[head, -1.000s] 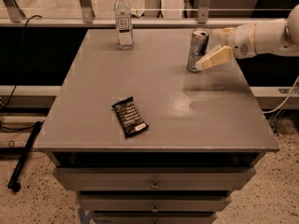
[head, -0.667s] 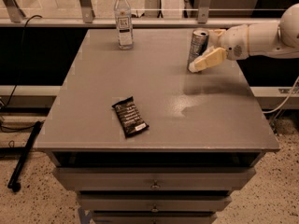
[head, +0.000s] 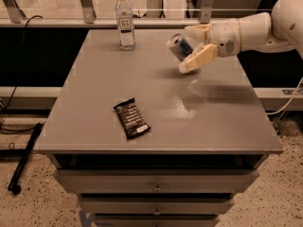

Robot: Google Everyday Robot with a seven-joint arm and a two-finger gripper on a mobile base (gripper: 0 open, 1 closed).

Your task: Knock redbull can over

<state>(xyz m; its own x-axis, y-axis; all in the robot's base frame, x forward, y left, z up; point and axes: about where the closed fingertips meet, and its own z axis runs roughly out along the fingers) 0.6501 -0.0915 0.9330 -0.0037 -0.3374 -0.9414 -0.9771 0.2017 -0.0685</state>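
gripper point(head: 188, 51) beside redbull can point(head: 179, 45), bottle point(head: 125, 20) left

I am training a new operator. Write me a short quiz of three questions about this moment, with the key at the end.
1. Where is the gripper?
A) low over the front edge of the table
B) at the redbull can, over the table's far right part
C) off the table, on its left side
2. True or false: the redbull can is tilted, not upright.
3. Fill in: the thing standing upright near the table's far edge is the ____.

Key:
1. B
2. True
3. water bottle
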